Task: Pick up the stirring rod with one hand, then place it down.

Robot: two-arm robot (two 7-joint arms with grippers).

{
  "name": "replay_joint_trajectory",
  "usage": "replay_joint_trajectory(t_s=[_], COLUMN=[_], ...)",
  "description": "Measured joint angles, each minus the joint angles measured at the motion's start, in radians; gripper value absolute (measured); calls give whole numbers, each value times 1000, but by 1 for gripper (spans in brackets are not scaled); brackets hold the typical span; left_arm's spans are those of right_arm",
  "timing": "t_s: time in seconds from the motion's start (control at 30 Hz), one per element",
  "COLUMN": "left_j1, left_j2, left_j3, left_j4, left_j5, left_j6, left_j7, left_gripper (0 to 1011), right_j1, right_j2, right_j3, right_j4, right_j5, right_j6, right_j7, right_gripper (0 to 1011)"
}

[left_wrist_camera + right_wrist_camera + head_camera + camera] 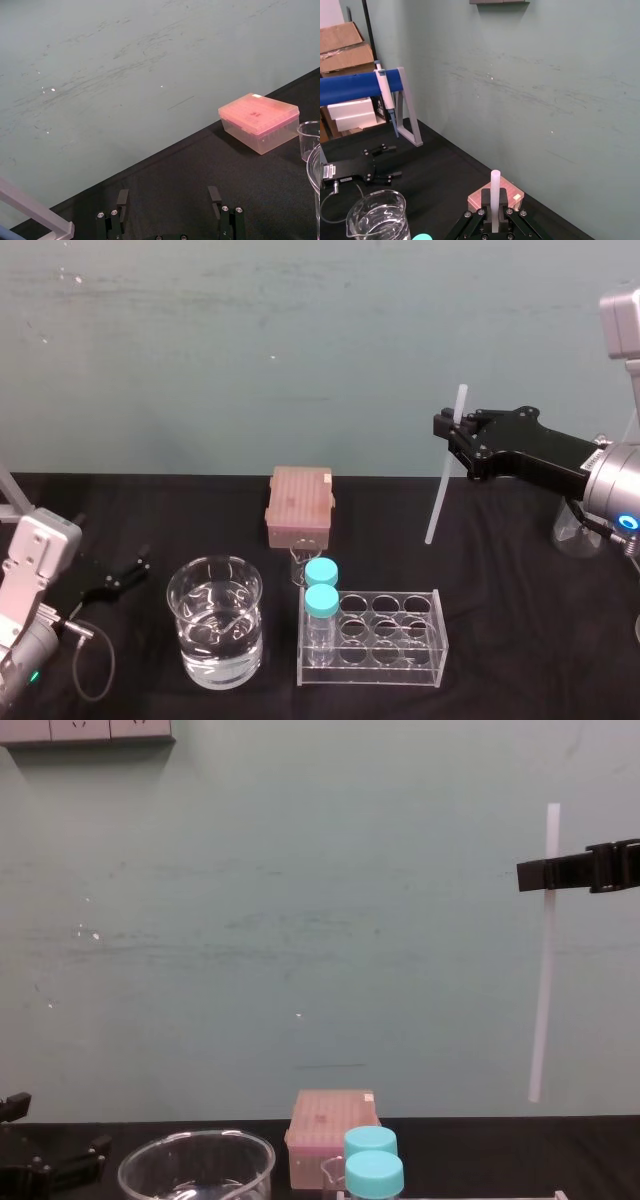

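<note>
High on the right side of the bench, the right gripper holds the rod pinched between its jaws, which are closed narrow on it close to its top end. A short stub stands above the jaws and nearly all the length hangs below. From the chest view the rod reads as almost plumb, with the right gripper reaching in level from the side, so the jaws cross the rod's long axis squarely. From the head view it leans a little, its lower end set slightly towards the robot's left.

That lower end looks to hang clear of the black table, over the bare cloth behind the rack's right end and well apart from the beaker and the pink box.

So the matter that counts for putting it down, as I judge it, is this: the rod points straight down at the table, so a plain descent would land it on its tip. To lie flat it has to be tipped over, and away from the rack.

Down at the left, the left gripper rests low by the table with its fingers spread wide and nothing between them, much farther from the rod.
</note>
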Motion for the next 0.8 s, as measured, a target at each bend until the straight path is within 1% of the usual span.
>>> replay_joint_trajectory(t_s=[0.8], left_j1=[0], left_j2=[0], left_j3=[0], left_j4=[0], left_j5=[0], left_j6=[0], left_j7=[0], left_gripper=[1005], right_j1=[0], right_j2=[0], right_j3=[1], right_j4=[1], right_j5=[-1], right_j6=[-1], right_j7=[1], right_gripper=[71])
